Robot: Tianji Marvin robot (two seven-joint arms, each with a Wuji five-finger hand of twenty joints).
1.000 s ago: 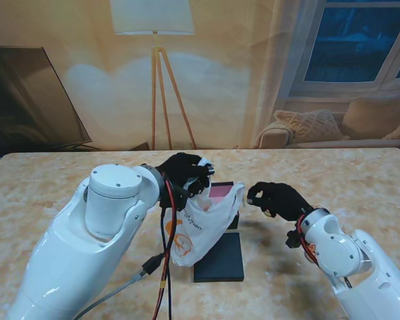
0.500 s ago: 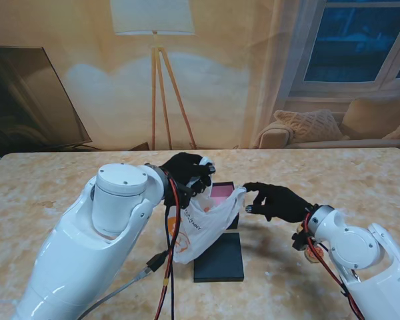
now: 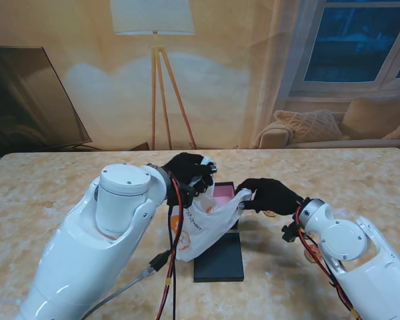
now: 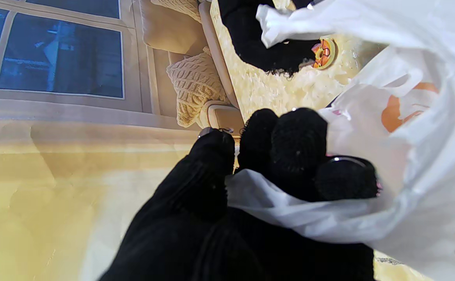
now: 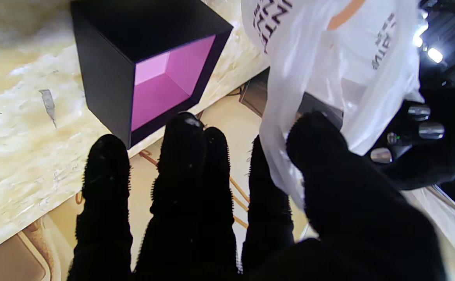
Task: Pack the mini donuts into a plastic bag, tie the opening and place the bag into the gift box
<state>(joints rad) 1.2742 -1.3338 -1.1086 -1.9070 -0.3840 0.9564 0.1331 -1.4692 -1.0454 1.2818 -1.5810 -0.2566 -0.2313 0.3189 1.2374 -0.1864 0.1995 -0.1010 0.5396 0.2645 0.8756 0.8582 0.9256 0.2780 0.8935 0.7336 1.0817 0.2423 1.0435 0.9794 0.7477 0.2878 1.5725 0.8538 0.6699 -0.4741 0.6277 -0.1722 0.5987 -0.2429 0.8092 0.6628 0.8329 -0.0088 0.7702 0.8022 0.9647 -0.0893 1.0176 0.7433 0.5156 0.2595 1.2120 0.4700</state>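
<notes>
Left hand (image 4: 274, 175) grips white plastic bag (image 4: 418, 164) edge; beyond, apparently a mini donut (image 4: 323, 52) on the worktop (image 4: 274, 88).

gift box (image 3: 224, 195) half behind bag (image 3: 203, 230)

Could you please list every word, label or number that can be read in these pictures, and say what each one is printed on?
No text reads in full.
White plastic bag with orange graphic: dark lettering, too small from the stand.
Same bag in the right wrist view: upside-down, creased letter fragments, no whole word readable.
Black gift box with pink lining: no text visible.
Black flat lid: no text visible.
</notes>
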